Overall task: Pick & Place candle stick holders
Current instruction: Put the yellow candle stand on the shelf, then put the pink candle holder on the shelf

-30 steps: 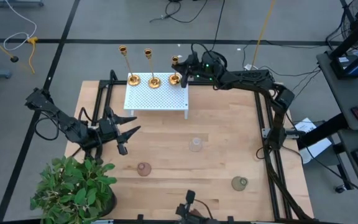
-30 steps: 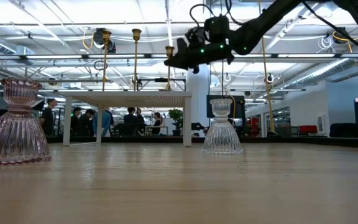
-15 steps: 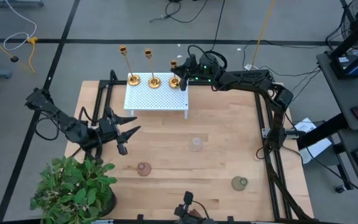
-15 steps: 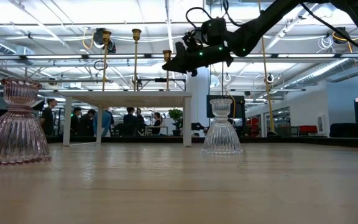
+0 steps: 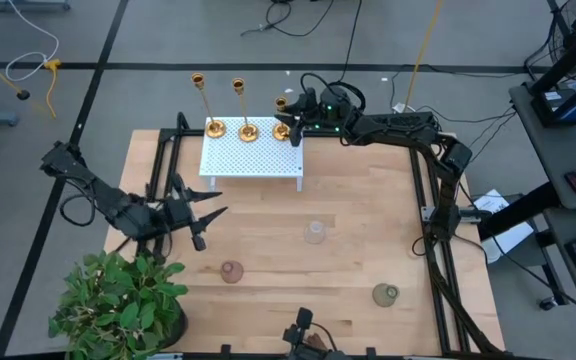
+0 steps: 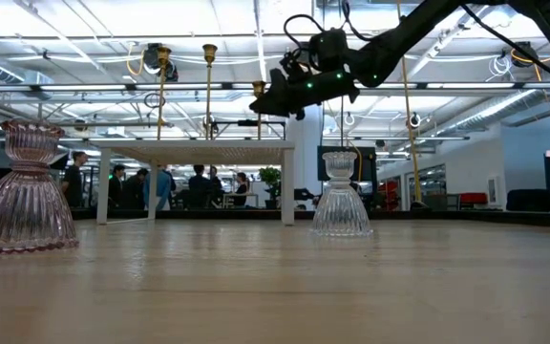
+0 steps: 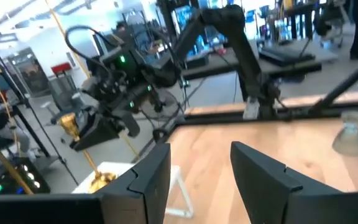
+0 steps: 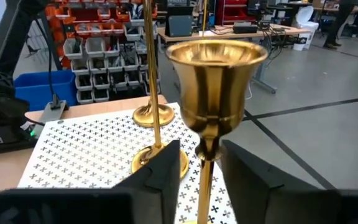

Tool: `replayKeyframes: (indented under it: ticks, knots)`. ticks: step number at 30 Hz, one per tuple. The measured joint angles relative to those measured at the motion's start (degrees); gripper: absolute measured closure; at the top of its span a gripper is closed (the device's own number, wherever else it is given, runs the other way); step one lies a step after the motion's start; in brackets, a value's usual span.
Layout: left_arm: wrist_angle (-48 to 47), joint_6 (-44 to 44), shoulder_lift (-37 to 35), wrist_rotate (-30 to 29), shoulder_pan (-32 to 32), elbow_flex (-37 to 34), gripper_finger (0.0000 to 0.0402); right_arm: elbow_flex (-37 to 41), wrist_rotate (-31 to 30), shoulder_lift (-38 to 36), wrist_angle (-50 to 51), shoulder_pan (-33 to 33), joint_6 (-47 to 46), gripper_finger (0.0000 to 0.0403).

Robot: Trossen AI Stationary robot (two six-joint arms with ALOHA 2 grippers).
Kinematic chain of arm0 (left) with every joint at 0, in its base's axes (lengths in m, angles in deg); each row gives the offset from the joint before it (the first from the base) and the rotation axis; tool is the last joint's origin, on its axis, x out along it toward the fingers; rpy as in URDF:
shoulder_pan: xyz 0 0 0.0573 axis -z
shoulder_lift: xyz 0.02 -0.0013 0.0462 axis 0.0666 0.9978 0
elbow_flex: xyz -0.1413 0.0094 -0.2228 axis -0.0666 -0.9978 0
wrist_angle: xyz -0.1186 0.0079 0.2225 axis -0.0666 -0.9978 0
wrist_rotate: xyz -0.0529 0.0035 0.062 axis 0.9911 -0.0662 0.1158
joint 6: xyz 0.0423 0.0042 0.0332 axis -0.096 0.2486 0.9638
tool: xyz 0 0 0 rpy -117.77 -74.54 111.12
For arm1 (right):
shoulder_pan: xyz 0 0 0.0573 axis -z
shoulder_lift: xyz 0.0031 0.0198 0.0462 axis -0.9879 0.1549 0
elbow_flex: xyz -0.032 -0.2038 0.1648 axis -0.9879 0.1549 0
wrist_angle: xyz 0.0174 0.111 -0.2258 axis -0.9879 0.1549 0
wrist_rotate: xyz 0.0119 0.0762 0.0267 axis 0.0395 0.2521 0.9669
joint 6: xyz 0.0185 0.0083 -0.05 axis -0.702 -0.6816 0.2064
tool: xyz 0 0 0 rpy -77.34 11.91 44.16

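Three gold candle stick holders stand by their round bases on a white perforated stand [image 5: 253, 158] at the table's far side: the tallest [image 5: 214, 127], the middle one [image 5: 249, 131] and the shortest [image 5: 281, 128]. My right gripper [image 5: 294, 127] is open and comes level from the right at the shortest one. In the right wrist view its fingers stand on either side of the thin stem [image 8: 206, 174], just under the cup [image 8: 216, 65], with a gap on both sides. My left gripper [image 5: 206, 222] is open and empty over the table's left part.
A clear glass holder [image 5: 315, 232], a pink one [image 5: 231, 271] and a green one [image 5: 385, 294] stand on the wooden table. A potted plant [image 5: 118, 305] fills the near left corner. Black frame rails run along the left and right edges. People stand far behind the table.
My right gripper has moved a little down onto the shortest candle stick holder, so its fingers now stand around the stem. My left gripper has turned slightly.
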Motion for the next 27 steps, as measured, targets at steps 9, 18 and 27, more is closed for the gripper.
replayKeyframes:
  ticks: [9,18,27]
  knots:
    - [-14.7,-18.8,1.1,14.1,0.0,0.0,0.0227,0.0,0.0,0.0,2.4,0.0,0.0,0.0209]
    - [-22.2,-24.9,9.5,25.0,0.5,0.0,0.0226,0.0,0.1,0.0,5.4,0.0,1.4,0.0157]
    - [-23.8,-24.8,9.9,25.8,0.3,0.2,0.0165,0.1,0.0,-1.5,9.5,-0.2,2.3,0.0133]
